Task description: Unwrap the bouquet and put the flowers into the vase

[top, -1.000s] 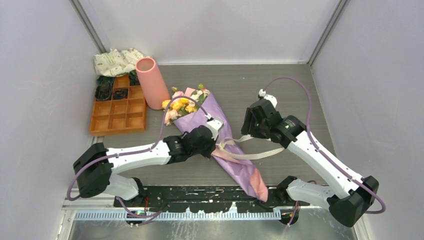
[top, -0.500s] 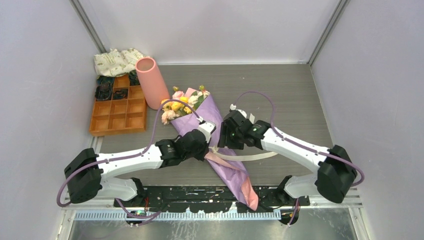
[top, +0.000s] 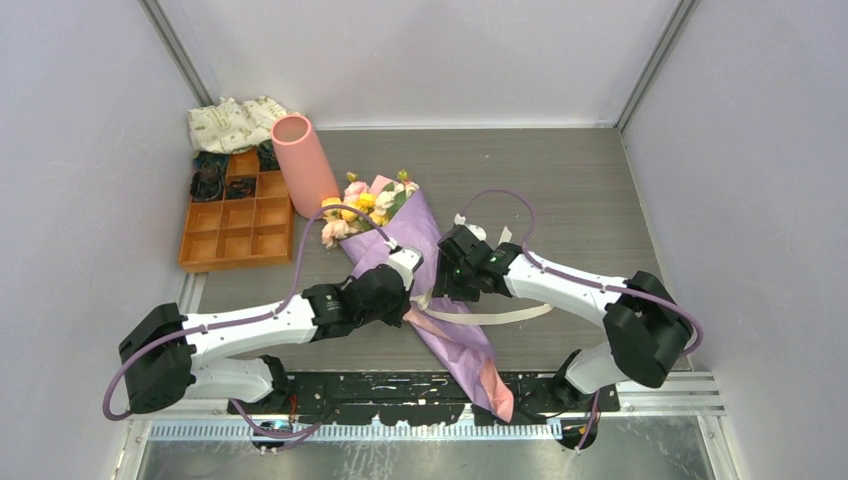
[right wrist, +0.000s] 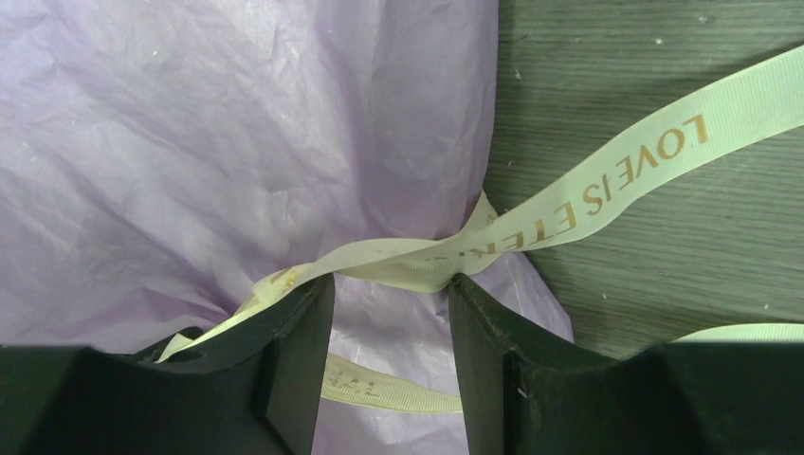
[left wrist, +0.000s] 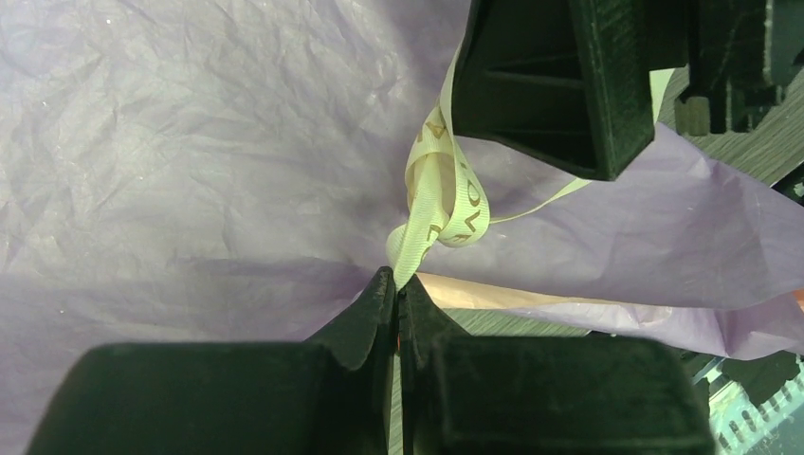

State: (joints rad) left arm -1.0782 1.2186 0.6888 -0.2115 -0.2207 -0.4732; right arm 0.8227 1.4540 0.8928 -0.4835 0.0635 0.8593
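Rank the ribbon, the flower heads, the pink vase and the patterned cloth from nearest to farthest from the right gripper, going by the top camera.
From the right gripper:
1. ribbon, between its fingers.
2. flower heads, back-left of it.
3. pink vase, farther back-left.
4. patterned cloth, far back-left corner.

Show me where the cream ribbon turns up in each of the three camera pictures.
Top external: the ribbon is just below the picture's centre, its tails trailing to the right.
Left wrist: at the centre, knotted, running down into the shut left gripper.
Right wrist: a lettered band crossing from upper right to lower left, over the gap of the open right gripper.
Shared landmark: the purple paper under it.
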